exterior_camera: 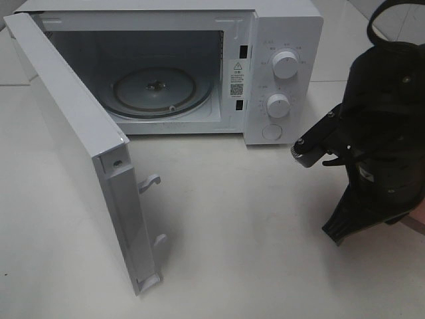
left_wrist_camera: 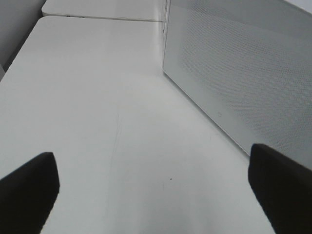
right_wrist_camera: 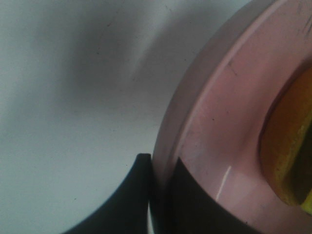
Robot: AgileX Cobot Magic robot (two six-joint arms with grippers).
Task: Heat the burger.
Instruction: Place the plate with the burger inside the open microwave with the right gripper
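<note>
In the right wrist view the burger (right_wrist_camera: 288,146) shows only as a golden-brown bun edge on a round pink plate (right_wrist_camera: 219,122). My right gripper (right_wrist_camera: 163,180) is shut on the plate's rim, one dark finger (right_wrist_camera: 129,200) outside it and one on its inner face. In the exterior high view the black right arm (exterior_camera: 378,153) stands right of the microwave and hides the burger; a pink sliver of the plate (exterior_camera: 418,224) shows at the frame's edge. My left gripper (left_wrist_camera: 156,195) is open and empty above the table, beside the microwave door's outer face (left_wrist_camera: 243,73).
The white microwave (exterior_camera: 282,40) stands at the back with its door (exterior_camera: 73,133) swung wide open toward the front left. Its glass turntable (exterior_camera: 156,93) lies bare inside. Two knobs (exterior_camera: 284,64) are on its right panel. The white table (exterior_camera: 232,219) runs in front.
</note>
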